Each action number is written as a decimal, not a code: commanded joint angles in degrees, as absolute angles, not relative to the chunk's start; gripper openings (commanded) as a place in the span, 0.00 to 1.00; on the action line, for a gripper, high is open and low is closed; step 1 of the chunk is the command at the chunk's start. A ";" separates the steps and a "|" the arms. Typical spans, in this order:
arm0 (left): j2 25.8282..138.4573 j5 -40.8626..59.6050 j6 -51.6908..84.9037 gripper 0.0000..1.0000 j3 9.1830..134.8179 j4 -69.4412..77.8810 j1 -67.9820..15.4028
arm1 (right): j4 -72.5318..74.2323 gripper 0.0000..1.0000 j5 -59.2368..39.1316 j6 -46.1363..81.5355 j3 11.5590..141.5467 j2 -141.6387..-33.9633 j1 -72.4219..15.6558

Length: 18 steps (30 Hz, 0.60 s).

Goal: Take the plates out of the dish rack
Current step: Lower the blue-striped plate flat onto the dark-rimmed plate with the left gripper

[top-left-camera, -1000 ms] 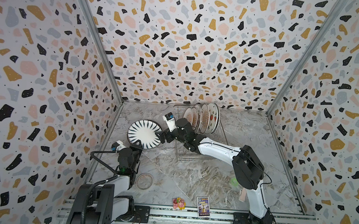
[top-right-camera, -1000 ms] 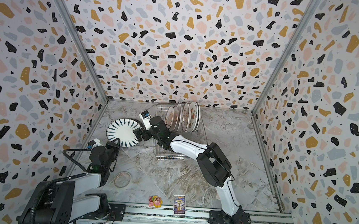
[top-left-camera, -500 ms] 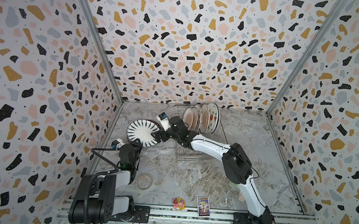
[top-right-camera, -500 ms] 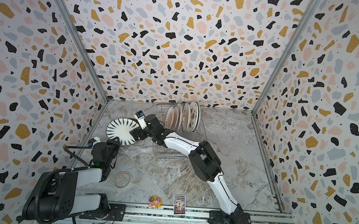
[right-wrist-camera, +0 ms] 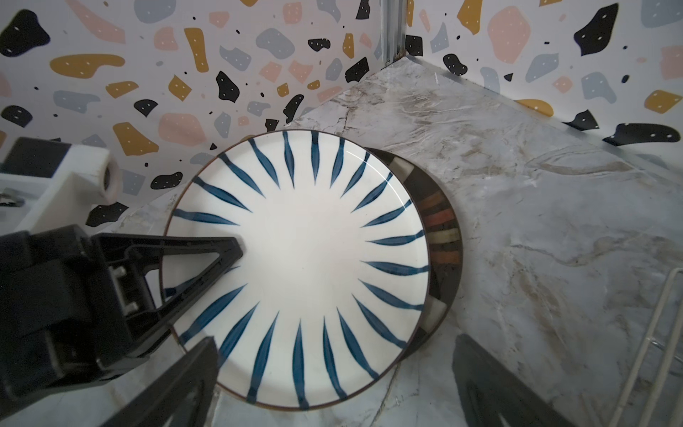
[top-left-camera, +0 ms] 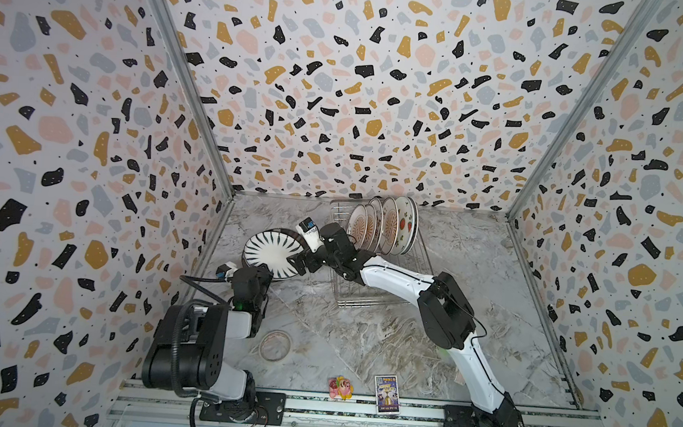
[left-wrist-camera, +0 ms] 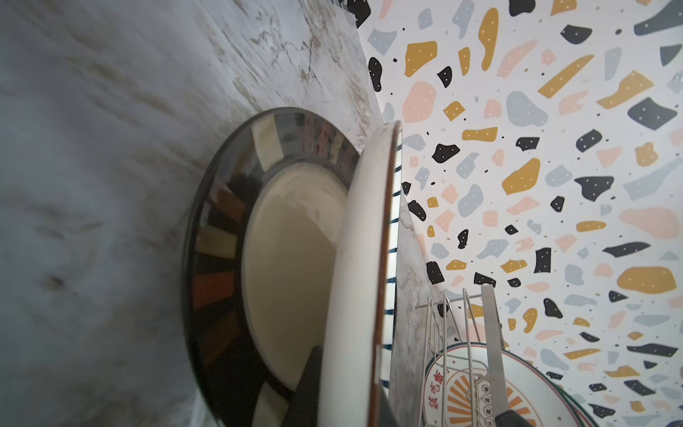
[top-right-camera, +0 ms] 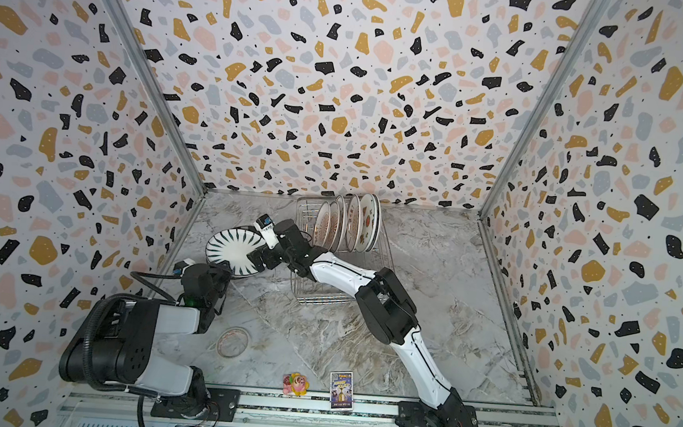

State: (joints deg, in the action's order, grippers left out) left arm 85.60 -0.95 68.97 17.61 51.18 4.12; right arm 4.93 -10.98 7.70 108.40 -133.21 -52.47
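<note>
Left jaws: pinching striped plate (top-left-camera: 272, 253) rim | right jaws: spread wide beside it | plate tilted over dark-rimmed plate (right-wrist-camera: 443, 236)

A clear ring (top-left-camera: 275, 345) lies on the marble tabletop (top-left-camera: 384, 339). Near the front edge, a small colourful toy (top-left-camera: 340, 387) sits beside a picture card (top-left-camera: 386, 398).

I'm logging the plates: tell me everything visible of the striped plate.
The striped plate is round, glossy white ceramic with dark blue radial strokes and a thin brown rim. The left gripper is shut on its edge, holding it face up over the dark plate. The open right gripper hovers by its rim.
</note>
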 commanded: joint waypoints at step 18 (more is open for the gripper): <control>92.01 -1.67 68.11 0.22 23.03 59.58 4.53 | 3.58 0.99 -11.34 6.92 112.27 -134.55 -52.64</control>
State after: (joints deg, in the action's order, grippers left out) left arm 92.27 -1.37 69.67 21.10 55.18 4.45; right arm 4.45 -11.14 7.16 109.60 -133.91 -52.47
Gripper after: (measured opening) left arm 0.213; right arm 0.994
